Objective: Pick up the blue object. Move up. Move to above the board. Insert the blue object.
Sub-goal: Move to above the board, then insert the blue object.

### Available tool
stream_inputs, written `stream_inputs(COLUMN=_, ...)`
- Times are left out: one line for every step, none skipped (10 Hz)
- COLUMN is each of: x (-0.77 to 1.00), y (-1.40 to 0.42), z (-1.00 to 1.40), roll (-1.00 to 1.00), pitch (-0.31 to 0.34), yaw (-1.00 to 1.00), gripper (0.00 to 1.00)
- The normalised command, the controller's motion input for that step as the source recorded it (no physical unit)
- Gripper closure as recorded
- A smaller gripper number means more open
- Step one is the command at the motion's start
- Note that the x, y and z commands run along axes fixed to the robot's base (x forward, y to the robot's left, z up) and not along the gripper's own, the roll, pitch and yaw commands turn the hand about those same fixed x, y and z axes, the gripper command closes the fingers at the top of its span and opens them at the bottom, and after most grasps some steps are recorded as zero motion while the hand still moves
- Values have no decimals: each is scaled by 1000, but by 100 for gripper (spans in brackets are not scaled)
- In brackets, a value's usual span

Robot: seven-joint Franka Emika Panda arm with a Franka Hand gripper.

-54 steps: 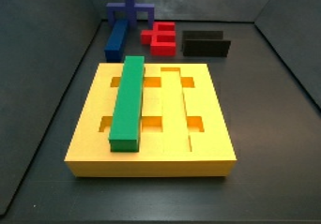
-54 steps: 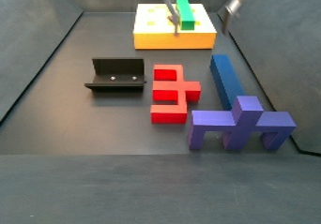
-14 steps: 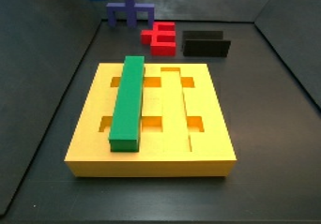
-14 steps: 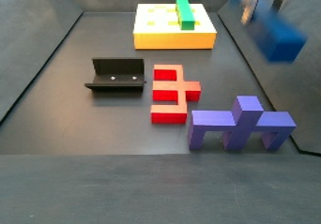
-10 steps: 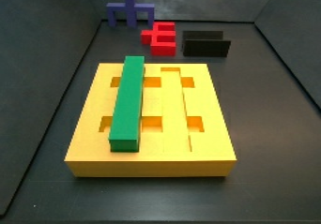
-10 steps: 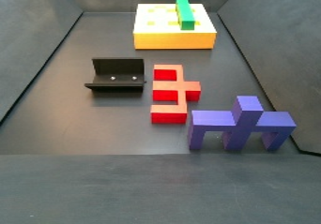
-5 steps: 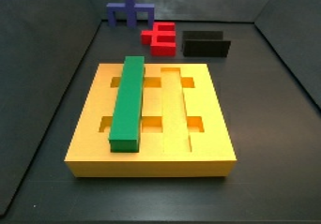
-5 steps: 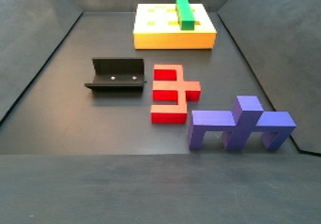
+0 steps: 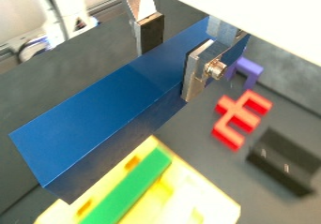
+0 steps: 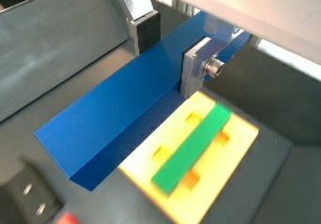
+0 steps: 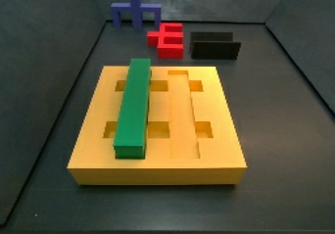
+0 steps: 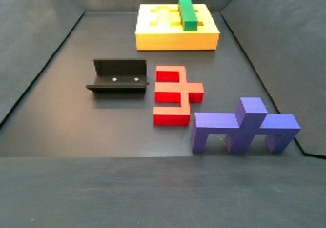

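High above the floor, out of both side views, the gripper (image 9: 172, 52) is clamped on the blue bar (image 9: 119, 111), its silver fingers (image 9: 198, 70) pressed against the bar's two long faces near the middle, so the length juts out free on both sides of the grip. In a wrist view the bar (image 10: 131, 106) hangs over the board (image 10: 238, 145), roughly in line with the green bar (image 10: 191, 148) seated in a groove there. The blue bar looks rigid, with smooth, plain, faintly glossy faces and square edges; I judge it light but slick, and even with the hold near the middle it may tip or slide between the pads, so a firm squeeze across the flat sides suits it better than any hold on an edge. The board (image 11: 210, 125) is a thick yellow slab with long parallel grooves and small rectangular cut-outs, lying on the dark matte floor near its front edge in a side view. Toward the back edge stand a red blocky piece (image 11: 167, 36), a purplish pronged piece (image 11: 129, 8) and the black fixture (image 11: 216, 45), all hard-edged and plastic-looking, well apart from the board.
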Motion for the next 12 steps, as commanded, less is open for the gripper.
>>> stream_inputs(x=300, y=-446, z=83, roll=35, pitch=150, yaw=6, gripper=100)
stream_inputs(x=174, y=-258, z=63, roll=38, pitch=95, yaw=8, gripper=100)
stream_inputs(x=20, y=0, z=0, roll=0, pitch=0, yaw=0, gripper=100)
stream_inputs(x=20, y=0, z=0, roll=0, pitch=0, yaw=0, gripper=100)
stream_inputs(x=149, y=0, z=-226, roll=-36, pitch=0, yaw=0, gripper=100)
stream_inputs(x=149, y=-94, z=-780, roll=0, pitch=-40, yaw=0, gripper=100)
stream_inputs(x=169, y=-223, z=-1000, roll=47, pitch=-31, yaw=0, gripper=100)
stream_inputs(x=191, y=-223, z=-1000, roll=83, pitch=-11, yaw=3, gripper=100)
stream_inputs(x=223, y=-246, z=-1000, roll=134, pitch=0, yaw=14, gripper=100)
stream_inputs(x=166, y=-214, z=-986, roll=173, pitch=0, yaw=49, gripper=100)
stream_inputs(x=0, y=-131, z=-963, roll=149, pitch=-19, yaw=11, gripper=100)
stream_inputs(x=0, y=-109, z=-880, roll=20, pitch=-34, yaw=23, gripper=100)
